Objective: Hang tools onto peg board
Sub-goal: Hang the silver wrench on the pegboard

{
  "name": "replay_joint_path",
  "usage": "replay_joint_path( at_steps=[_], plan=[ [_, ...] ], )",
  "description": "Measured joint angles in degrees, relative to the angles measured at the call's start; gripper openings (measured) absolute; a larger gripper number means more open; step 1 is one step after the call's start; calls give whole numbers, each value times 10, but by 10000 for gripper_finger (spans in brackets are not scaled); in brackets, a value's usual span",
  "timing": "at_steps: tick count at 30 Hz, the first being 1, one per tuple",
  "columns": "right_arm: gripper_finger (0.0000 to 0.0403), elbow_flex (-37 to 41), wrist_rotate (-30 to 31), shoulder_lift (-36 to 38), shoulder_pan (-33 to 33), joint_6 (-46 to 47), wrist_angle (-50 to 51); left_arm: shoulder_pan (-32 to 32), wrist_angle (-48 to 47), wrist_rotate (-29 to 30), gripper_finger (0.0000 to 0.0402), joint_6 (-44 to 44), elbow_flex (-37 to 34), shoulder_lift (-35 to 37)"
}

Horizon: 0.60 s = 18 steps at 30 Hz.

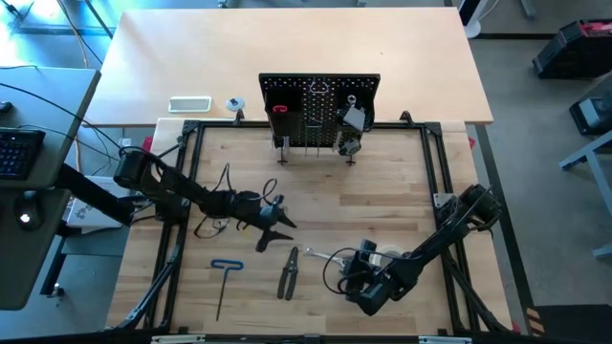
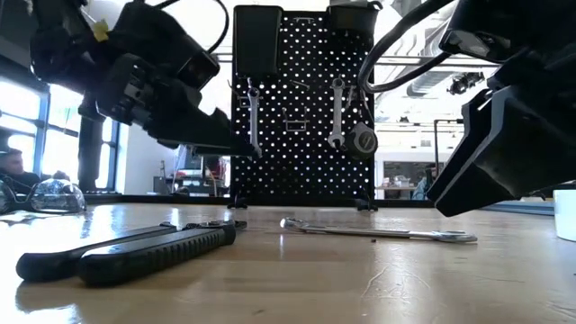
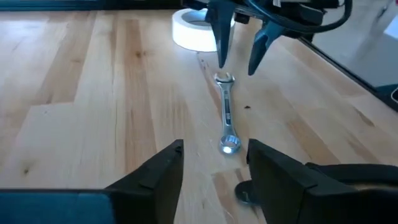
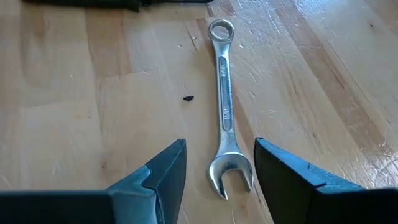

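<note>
A silver wrench (image 4: 224,106) lies flat on the wooden table, right of the middle. My right gripper (image 4: 219,144) is open, angled down over it, with a finger on either side of the wrench's open-jaw end (image 4: 231,174); I see no touch. My left gripper (image 3: 214,155) is also open. It points level toward the table's right, short of the wrench's ring end (image 3: 228,144). The black peg board (image 1: 318,110) stands upright at the far edge with two wrenches (image 2: 337,112) hanging on it. Dark-handled pliers (image 1: 289,272) and a blue T-handle hex key (image 1: 225,282) lie near the front.
A white tape roll (image 3: 196,28) sits just beyond the wrench, by my right gripper (image 1: 352,268). Safety glasses (image 2: 49,193) lie left of my left gripper (image 1: 282,225). A black frame (image 1: 435,162) edges the table. A white slab (image 1: 189,103) lies on the table behind.
</note>
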<state>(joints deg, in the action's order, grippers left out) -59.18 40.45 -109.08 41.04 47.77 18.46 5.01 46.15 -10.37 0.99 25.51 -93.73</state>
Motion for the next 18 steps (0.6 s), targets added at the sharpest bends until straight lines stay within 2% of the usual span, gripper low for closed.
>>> replay_joint_path(
  at_steps=[10,18],
  plan=[
    [181,0,1,0,0,16,2,9,-42,-14,86,20,38,-7],
    [181,0,1,0,0,25,2,27,-44,-30,49,23,83,-97]
  ],
)
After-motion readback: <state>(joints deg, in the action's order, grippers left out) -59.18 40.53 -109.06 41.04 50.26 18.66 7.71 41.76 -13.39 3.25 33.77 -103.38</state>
